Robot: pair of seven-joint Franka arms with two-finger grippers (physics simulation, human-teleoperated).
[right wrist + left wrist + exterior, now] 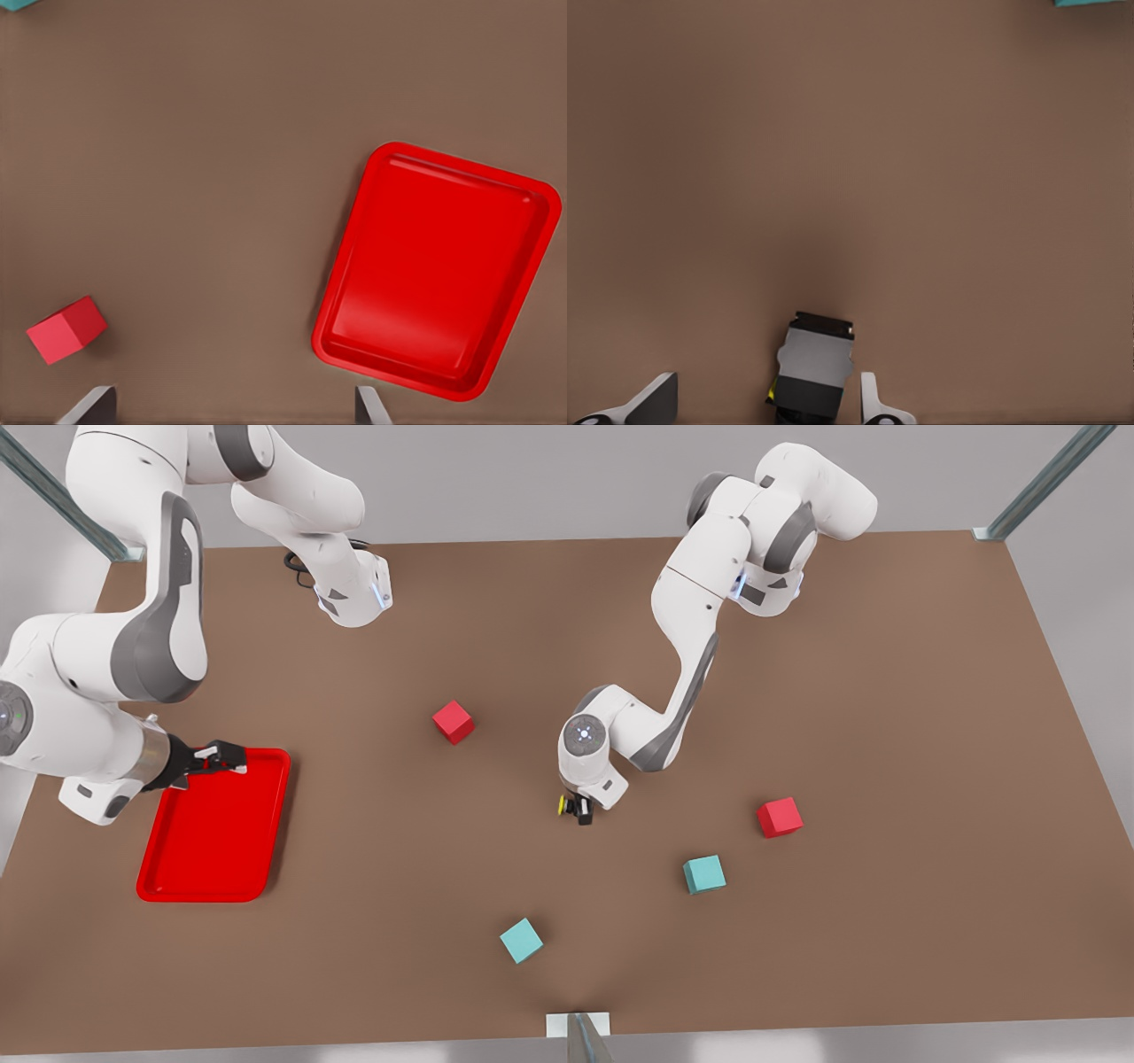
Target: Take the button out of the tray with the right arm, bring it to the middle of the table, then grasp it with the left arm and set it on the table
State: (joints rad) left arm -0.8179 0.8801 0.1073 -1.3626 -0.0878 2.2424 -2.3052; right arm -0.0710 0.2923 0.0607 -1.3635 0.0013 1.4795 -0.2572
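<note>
The button (571, 807) lies near the middle of the table (868, 691), its yellow cap turned sideways. In the left wrist view the button (815, 367) shows its grey-black body between the spread fingers, close to one finger (870, 400) and apart from the other. The left gripper (580, 808) (766, 400) is open and low around it. On the front view's left, the right gripper (226, 760) (230, 407) hovers open over the far edge of the red tray (213, 841) (434, 266), which holds nothing.
Two red cubes (454, 721) (780, 817) and two teal cubes (704, 874) (521, 940) are scattered around the middle. A red cube (66, 329) sits left of the tray in the right wrist view. Metal frame posts stand at the table corners.
</note>
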